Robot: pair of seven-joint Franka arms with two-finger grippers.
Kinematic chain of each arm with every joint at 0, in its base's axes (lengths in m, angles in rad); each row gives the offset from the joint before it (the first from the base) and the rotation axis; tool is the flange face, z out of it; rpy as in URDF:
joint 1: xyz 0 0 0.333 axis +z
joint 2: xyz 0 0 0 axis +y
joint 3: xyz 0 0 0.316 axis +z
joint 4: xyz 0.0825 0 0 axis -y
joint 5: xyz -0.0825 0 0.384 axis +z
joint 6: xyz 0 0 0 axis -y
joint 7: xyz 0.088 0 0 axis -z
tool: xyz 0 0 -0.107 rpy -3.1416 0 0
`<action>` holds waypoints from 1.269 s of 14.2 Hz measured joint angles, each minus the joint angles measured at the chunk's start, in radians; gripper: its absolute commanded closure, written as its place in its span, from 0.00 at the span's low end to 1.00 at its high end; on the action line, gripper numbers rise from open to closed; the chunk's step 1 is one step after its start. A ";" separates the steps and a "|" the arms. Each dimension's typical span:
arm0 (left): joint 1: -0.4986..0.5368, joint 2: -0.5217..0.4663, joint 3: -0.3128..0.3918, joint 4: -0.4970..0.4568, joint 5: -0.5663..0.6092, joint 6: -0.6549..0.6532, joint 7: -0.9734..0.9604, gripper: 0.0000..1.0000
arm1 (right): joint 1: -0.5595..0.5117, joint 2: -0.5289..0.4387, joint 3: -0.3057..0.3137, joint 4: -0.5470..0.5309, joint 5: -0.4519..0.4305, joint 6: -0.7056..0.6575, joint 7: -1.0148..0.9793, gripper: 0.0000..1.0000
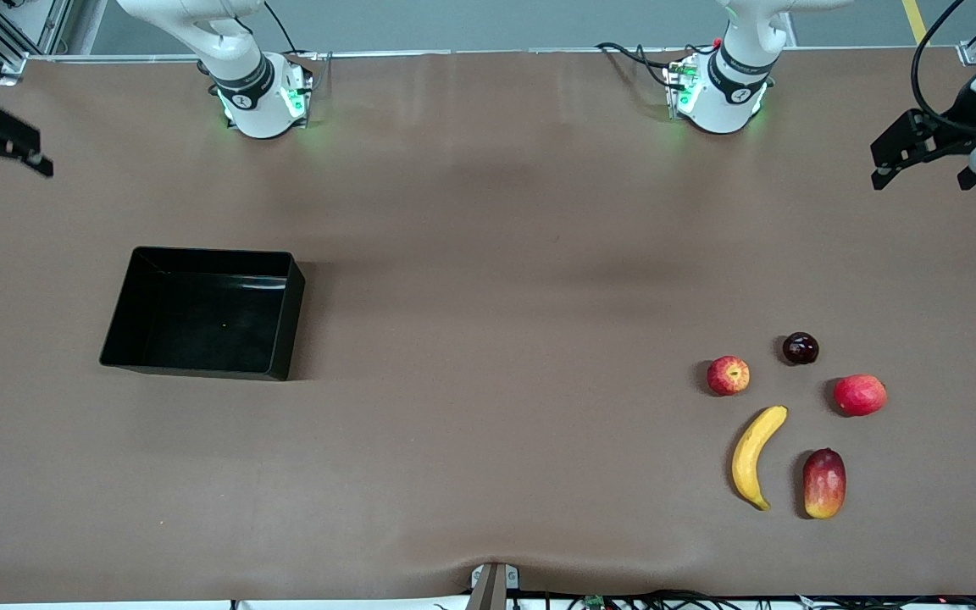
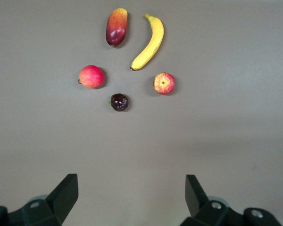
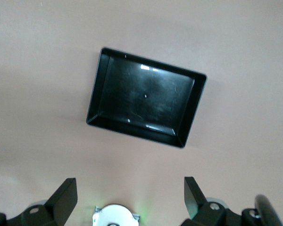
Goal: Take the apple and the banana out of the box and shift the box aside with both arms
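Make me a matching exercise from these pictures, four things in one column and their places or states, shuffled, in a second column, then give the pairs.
1. long curved yellow banana
2. black rectangular plastic bin
3. small dark round fruit
4. left pincer

A. open, up in the air
B. beside the oblong red-yellow mango
C. toward the right arm's end, nothing inside
D. farthest fruit from the front camera

Pairs: 1-B, 2-C, 3-D, 4-A

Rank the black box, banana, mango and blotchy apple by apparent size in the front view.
1. black box
2. banana
3. mango
4. blotchy apple
All rest on the table, so nearness hardly affects this order.
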 measured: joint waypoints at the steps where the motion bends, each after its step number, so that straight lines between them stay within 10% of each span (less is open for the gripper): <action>1: 0.000 -0.003 0.001 -0.003 0.000 -0.002 0.000 0.00 | 0.005 -0.035 0.001 -0.041 -0.010 0.000 0.001 0.00; 18: 0.006 0.035 0.005 0.030 -0.002 -0.002 0.000 0.00 | -0.038 0.044 -0.012 0.024 0.010 0.056 0.002 0.00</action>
